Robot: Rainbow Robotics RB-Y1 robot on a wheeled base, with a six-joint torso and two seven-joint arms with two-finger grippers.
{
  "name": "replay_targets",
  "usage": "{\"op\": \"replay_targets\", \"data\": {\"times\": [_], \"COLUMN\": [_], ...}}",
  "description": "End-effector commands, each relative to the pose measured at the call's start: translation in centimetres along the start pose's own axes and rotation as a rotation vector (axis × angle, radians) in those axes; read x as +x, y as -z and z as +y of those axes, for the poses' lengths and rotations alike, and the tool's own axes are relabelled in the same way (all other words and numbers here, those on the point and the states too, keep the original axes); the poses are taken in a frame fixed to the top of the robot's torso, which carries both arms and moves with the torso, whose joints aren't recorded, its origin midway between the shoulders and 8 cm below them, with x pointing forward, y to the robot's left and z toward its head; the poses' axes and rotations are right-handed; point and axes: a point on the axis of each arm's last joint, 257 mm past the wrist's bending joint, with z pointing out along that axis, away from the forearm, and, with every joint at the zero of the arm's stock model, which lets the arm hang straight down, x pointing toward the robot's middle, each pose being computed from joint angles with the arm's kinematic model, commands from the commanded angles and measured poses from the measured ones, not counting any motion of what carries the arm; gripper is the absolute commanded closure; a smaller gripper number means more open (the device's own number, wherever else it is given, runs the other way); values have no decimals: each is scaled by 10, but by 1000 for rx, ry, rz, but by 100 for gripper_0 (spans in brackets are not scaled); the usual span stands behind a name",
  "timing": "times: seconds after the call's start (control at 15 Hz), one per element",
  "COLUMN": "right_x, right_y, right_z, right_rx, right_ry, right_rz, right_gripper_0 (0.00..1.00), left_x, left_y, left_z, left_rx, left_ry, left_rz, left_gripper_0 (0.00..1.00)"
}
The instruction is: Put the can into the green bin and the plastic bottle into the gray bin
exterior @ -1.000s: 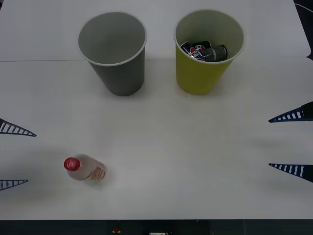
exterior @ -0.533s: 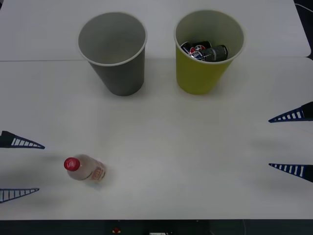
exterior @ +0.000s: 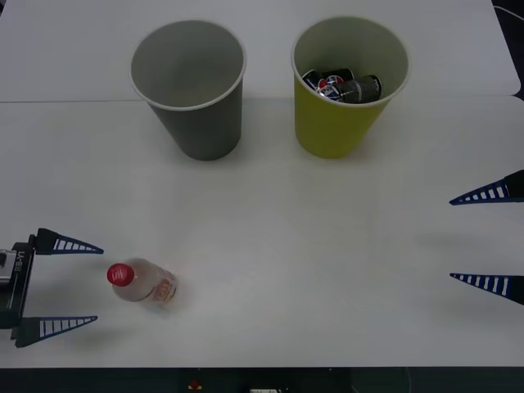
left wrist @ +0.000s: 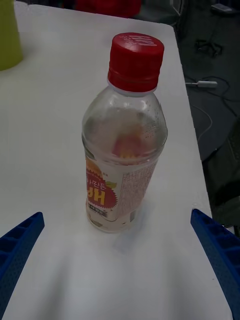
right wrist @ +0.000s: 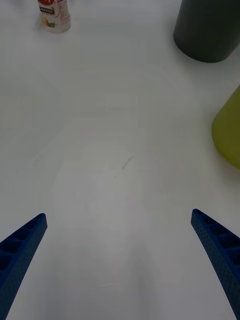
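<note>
The plastic bottle [exterior: 141, 282] stands upright on the white table [exterior: 270, 246] near its front-left corner, at about eight o'clock from the table's middle, its long axis vertical and its red cap [left wrist: 136, 61] uppermost, the orange-yellow label turned partly toward the left wrist camera. Just beside it at nine o'clock sits the left gripper [exterior: 70, 285], spread wide and holding nothing, one blue finger on either side of the line to the bottle and neither touching it. The likely risk is a topple: the bottle is light and looks empty, so a fingertip that meets it off-centre, or one finger arriving before the other, would probably push it over or skid it toward three o'clock; a squeeze high near the cap might tilt it too. The gray bin [exterior: 192, 86] waits well apart at twelve to one o'clock from the bottle, empty as far as its inside shows, and the green bin [exterior: 344, 90] stands to its three o'clock with dark cans [exterior: 342, 86] already inside. The right gripper [exterior: 490, 239] is parked at the table's three o'clock edge, also wide open and empty.
</note>
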Motion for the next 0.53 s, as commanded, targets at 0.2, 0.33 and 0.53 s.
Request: {"op": "replay_targets", "data": {"times": [0.2,0.33,0.53], "right_x": [0,0,0], "right_y": [0,0,0], "right_z": [0,0,0], "right_rx": [0,0,0], "right_ry": [0,0,0], "right_rz": [0,0,0], "right_gripper_0": [0,0,0], "left_x": [-3,-3,-5], "left_y": [-32,-45,-58], "left_z": [-4,-5,-7], "left_rx": [7,3,4], "left_ry": [-50,-78,-80], "left_rz": [-58,-73,-92], "left_gripper_0": [0,0,0]}}
